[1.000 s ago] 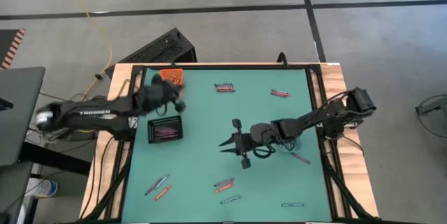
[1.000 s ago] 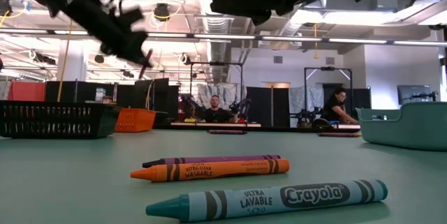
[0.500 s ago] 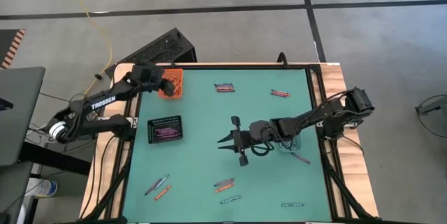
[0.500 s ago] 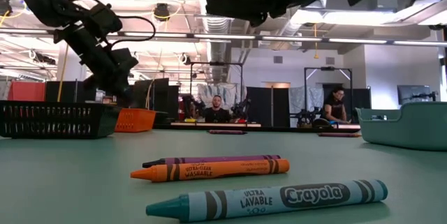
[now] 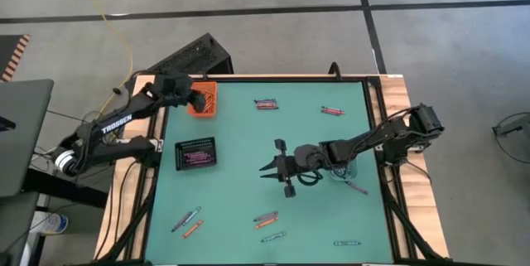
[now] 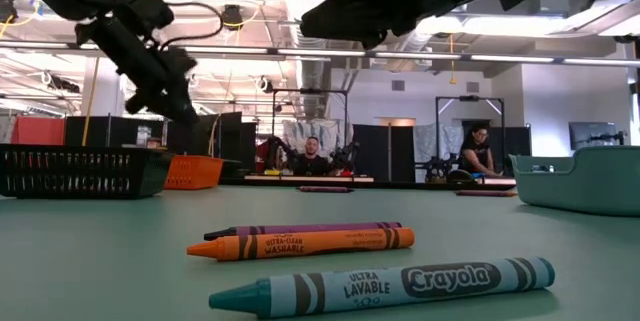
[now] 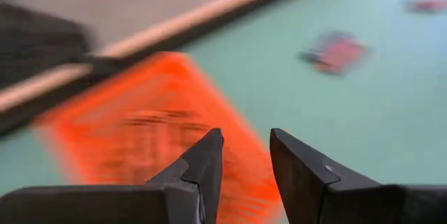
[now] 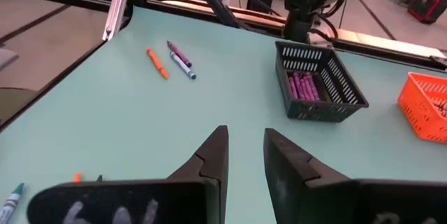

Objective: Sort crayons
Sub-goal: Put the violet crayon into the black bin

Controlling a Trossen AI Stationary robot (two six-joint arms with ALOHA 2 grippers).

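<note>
Crayons lie scattered on the green table: a red pair [image 5: 266,103] and another [image 5: 332,111] at the far side, and several near the front [image 5: 186,219] [image 5: 265,217] [image 5: 348,242]. My left gripper [image 7: 244,155] hangs open, with nothing between its fingers, over the orange tray [image 5: 204,100] at the far left corner. Above the table's middle my right gripper [image 5: 277,169] stands open and holds nothing. The low view shows a purple [image 6: 310,230], an orange [image 6: 300,244] and a teal crayon [image 6: 380,286] lying flat up close.
A black tray [image 5: 195,153] holding purple crayons sits left of centre. A teal tray [image 5: 344,171] stands under my right arm, with one crayon [image 5: 358,188] beside it. People sit in the room beyond the table's far edge [image 6: 310,153].
My left gripper has swung from near the black tray toward the table's far edge and now hangs over the orange tray. It dipped toward the tray, then rose a little.
</note>
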